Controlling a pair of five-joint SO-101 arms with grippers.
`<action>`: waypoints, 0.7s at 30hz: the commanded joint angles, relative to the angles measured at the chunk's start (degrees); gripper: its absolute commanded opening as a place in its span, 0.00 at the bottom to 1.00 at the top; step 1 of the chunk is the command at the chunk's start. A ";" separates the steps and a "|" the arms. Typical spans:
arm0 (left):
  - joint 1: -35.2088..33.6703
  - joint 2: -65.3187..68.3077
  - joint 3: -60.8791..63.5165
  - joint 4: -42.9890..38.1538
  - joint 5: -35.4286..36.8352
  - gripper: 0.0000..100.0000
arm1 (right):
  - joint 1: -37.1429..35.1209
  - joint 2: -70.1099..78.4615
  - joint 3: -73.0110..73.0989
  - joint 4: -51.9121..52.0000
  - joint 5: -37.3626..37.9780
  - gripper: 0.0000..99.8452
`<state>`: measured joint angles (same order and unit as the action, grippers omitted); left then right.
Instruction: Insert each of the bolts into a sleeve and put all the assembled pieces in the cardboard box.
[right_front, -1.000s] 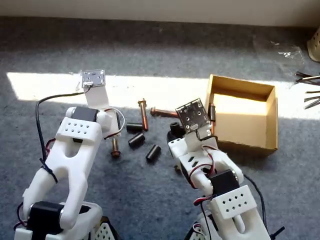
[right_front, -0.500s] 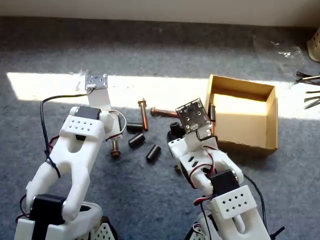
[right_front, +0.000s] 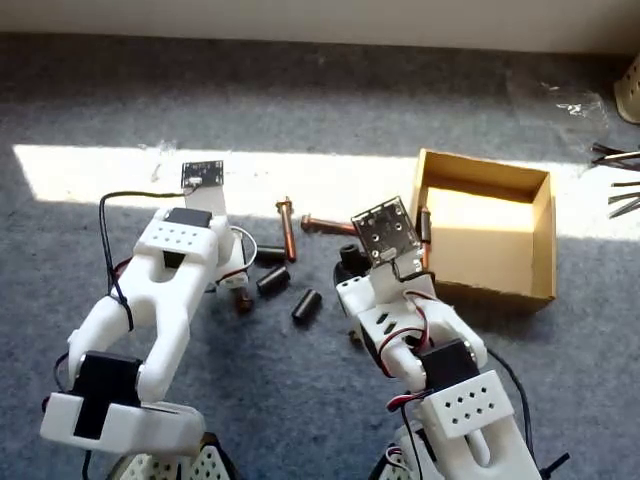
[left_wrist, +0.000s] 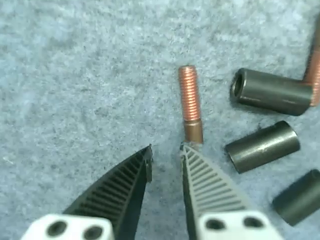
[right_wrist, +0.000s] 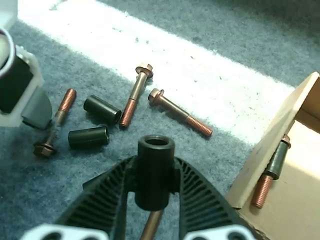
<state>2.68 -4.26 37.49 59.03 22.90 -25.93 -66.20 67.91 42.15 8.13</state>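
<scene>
Desk (right_front: 330, 90): grey, felt-like covering with a fuzzy nap. A bright sunlit band (right_front: 90, 170) crosses it from side to side. A pale strip (right_front: 300, 18) runs along the far edge. Far right corner: crumpled scrap of clear plastic (right_front: 575, 103), near a pale object (right_front: 630, 90) cut off by the frame. Just below these, several thin dark metal pieces (right_front: 618, 155) poke in from the right edge; type cannot be told.
</scene>
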 joint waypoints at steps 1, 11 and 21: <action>0.84 -1.01 -2.86 0.26 0.18 0.11 | 0.75 -1.01 -0.31 -1.54 -0.26 0.00; 4.53 -6.02 -4.97 5.36 0.35 0.11 | 0.75 -1.01 -0.31 -1.54 -0.18 0.00; 4.70 3.21 -5.32 3.60 0.35 0.11 | 0.75 -1.01 -0.31 -1.54 -0.18 0.00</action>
<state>7.43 -4.09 35.03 63.78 22.90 -25.93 -66.20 67.91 41.98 8.13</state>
